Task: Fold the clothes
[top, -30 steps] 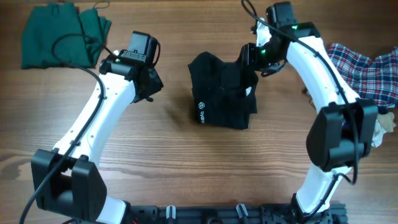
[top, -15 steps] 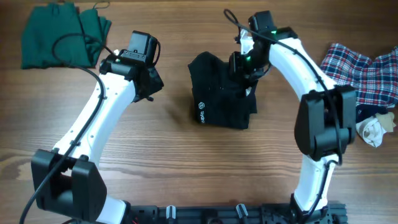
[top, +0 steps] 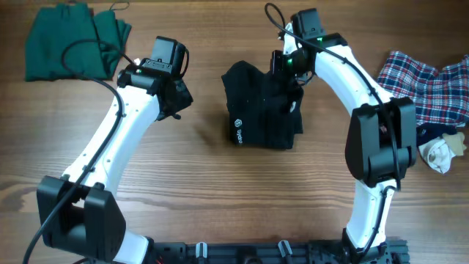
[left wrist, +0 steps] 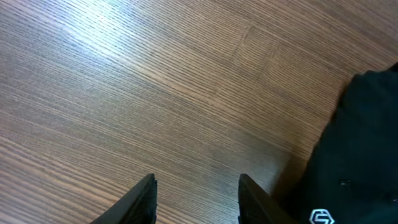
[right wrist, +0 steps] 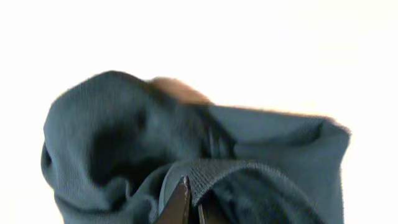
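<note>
Your black shirt (top: 256, 110) lies bunched mid-way across the tabletop (top: 183, 183); it is limp and light, so it sags. The right fingers (right wrist: 180, 202) are together, seemingly pinching its ribbed edge. The left fingers (left wrist: 140, 202) stand apart, empty. Take hems and corners.

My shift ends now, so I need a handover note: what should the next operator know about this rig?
Left gripper: jaws open, empty, over bare table beside the black shirt.
Right gripper: jaws shut on the black shirt's far edge.
Black shirt bunched at table centre, partly folded.
Green garment far left, looks folded; plaid shirt crumpled far right.
Left to do: finish black shirt, then plaid.
</note>
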Tool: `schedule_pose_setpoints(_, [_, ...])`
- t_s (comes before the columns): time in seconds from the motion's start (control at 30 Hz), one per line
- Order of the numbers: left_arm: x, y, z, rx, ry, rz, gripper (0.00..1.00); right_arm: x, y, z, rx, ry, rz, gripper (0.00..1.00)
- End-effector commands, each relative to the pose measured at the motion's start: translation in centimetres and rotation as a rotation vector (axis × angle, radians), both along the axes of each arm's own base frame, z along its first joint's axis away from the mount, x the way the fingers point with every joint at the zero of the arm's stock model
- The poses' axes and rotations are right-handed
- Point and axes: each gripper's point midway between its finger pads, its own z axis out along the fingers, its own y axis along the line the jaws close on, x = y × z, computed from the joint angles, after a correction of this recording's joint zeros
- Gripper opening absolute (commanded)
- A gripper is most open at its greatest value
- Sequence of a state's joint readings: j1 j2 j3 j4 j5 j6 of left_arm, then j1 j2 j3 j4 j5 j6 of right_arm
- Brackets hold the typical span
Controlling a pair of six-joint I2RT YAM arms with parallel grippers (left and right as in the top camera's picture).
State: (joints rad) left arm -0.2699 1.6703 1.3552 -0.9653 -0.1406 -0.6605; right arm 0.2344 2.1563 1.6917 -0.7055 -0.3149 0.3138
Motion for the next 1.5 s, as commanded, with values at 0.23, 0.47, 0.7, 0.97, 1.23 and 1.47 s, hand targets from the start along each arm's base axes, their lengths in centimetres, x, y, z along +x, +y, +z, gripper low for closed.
schedule_pose_setpoints(0.23, [-0.1, 0.1, -0.2, 0.000, 0.017, 0.001, 0.42, 2.2, -5.2, -0.7, -0.061, -0.016, -0.155, 0.04])
schedule_pose_setpoints(0.47, [-0.2, 0.1, -0.2, 0.000, 0.018, 0.001, 0.42, 2.3, -5.8, -0.9, -0.104, -0.031, -0.136, 0.09])
schedule_pose_setpoints(0.7, [-0.2, 0.1, -0.3, 0.001, 0.021, 0.001, 0.42, 1.2, -6.3, -0.6, -0.141, -0.006, -0.114, 0.91])
schedule_pose_setpoints(0.97, [-0.2, 0.1, -0.3, 0.001, 0.021, 0.001, 0.43, -0.8, -6.3, 8.3, -0.135, -0.100, -0.040, 0.73])
schedule_pose_setpoints(1.23, [0.1, 0.0, -0.2, -0.003, 0.008, 0.001, 0.43, -7.9, -6.2, 11.7, -0.097, 0.053, 0.001, 0.51])
schedule_pose_setpoints(1.47, [0.3, -0.1, -0.1, -0.010, -0.003, 0.000, 0.43, -10.7, -4.1, 6.8, -0.037, 0.170, 0.098, 0.04])
